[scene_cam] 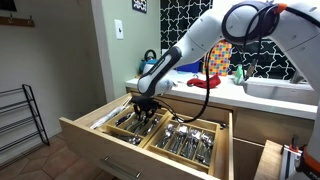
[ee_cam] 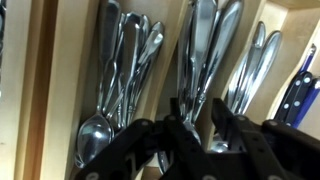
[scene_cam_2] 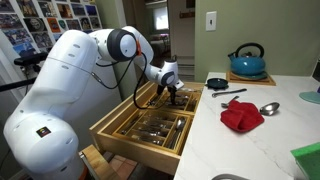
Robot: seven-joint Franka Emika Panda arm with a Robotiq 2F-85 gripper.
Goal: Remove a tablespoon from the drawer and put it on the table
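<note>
Your jaws hang low inside the open drawer (scene_cam: 105, 150), right over the trays of silver cutlery. In the wrist view they show only as dark shapes along the bottom edge. They stand partly open, not pinching a handle.

The spoons (ee_cam: 100, 95) lie packed in one compartment, overlapping each other, bowls toward the camera. The bundle of cutlery (ee_cam: 205, 50) straight ahead of the jaws sits in the next compartment. Its working ends are hidden, so you may be lined up on the wrong pieces. The tabletop (scene_cam_2: 250, 150) is well apart from the jaws, above the drawer.

- **Tangled pieces:** the cutlery is nested so tightly that a pinch could lift two pieces, or tip one out partway up.
- **Slipping:** a thin, smooth handle gripped near its end will likely swing or slip.
- **Hitting wood:** pressing down off-centre could jam a jaw against a wooden divider (ee_cam: 170, 60).
- **Nearby hazards:** keep away from the dark-handled knives (ee_cam: 298, 88), and on the tabletop avoid the red cloth (scene_cam_2: 242, 116).

No brand, label or writing can be read in any view, apart from the letters "FRA" on your base.
</note>
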